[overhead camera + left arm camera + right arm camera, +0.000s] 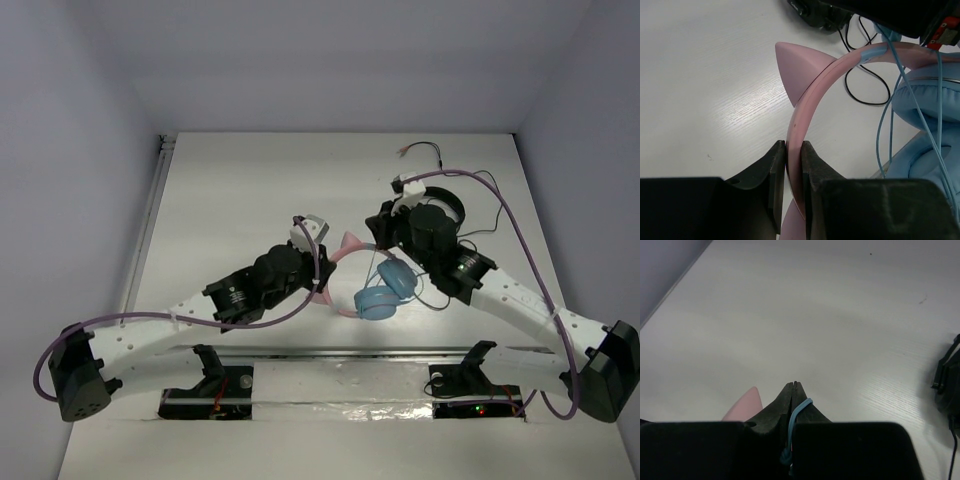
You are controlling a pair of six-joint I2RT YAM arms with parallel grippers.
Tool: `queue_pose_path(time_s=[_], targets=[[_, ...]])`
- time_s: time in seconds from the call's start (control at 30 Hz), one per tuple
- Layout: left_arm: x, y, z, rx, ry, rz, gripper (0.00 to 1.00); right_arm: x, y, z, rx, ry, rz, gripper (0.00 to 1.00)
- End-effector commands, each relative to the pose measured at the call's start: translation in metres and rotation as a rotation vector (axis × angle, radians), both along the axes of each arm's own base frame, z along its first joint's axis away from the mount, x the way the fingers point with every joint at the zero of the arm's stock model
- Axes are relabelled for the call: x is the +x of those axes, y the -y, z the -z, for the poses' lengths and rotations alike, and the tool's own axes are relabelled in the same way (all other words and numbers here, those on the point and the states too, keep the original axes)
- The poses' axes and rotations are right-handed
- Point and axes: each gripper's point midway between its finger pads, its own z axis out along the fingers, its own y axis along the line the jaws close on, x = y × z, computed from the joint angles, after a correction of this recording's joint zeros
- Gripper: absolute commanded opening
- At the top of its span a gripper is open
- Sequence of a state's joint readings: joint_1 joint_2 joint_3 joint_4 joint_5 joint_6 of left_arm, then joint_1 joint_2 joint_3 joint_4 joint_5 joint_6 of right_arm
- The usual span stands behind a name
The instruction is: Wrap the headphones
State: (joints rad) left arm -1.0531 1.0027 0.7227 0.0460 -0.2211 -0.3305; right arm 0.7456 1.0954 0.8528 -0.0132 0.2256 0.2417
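Observation:
The headphones (385,292) are held up above mid-table, their light-blue earcups (932,100) together and the pink headband (812,85) arching to the left. My left gripper (793,150) is shut on the headband just below one cat ear (797,67); from above it (322,272) sits at the band's left side. My right gripper (794,386) is shut with the thin light-blue cable (799,411) pinched between its fingers, a pink ear tip (746,404) beside it. In the top view it (381,228) hovers over the headband's far end. More cable (888,105) loops over the earcups.
Black headphones (447,205) with a black cable (482,216) lie behind the right arm, the cable trailing toward the far edge. That black cable (860,85) also shows past the pink band. Walls close in the table on the left, back and right.

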Motion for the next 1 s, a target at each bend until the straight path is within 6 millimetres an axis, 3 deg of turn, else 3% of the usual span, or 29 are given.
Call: queue_pose_path(time_s=[0.0, 0.13, 0.33, 0.4, 0.63, 0.77, 0.97], targets=[[-0.026, 0.015, -0.042, -0.152, -0.01, 0.158, 0.0, 0.013, 0.003, -0.036, 0.12, 0.104, 0.033, 0.0], [-0.028, 0.015, -0.058, -0.26, -0.002, 0.189, 0.0, 0.005, -0.003, -0.04, 0.175, 0.084, -0.002, 0.01], [-0.035, 0.014, -0.072, -0.318, 0.01, 0.251, 0.0, 0.008, 0.005, -0.038, 0.179, 0.064, 0.041, 0.04], [-0.028, 0.008, -0.071, -0.315, 0.003, 0.231, 0.0, 0.008, 0.007, -0.037, 0.193, 0.051, 0.06, 0.05], [-0.004, -0.005, -0.07, -0.318, -0.045, 0.127, 0.0, 0.005, 0.009, -0.044, 0.275, 0.004, 0.086, 0.26], [0.005, -0.008, -0.076, -0.34, -0.051, 0.093, 0.0, 0.0, 0.007, -0.045, 0.324, -0.051, 0.087, 0.29], [0.032, -0.034, -0.083, -0.343, -0.054, -0.083, 0.0, -0.008, 0.017, -0.048, 0.415, -0.079, 0.125, 0.36]])
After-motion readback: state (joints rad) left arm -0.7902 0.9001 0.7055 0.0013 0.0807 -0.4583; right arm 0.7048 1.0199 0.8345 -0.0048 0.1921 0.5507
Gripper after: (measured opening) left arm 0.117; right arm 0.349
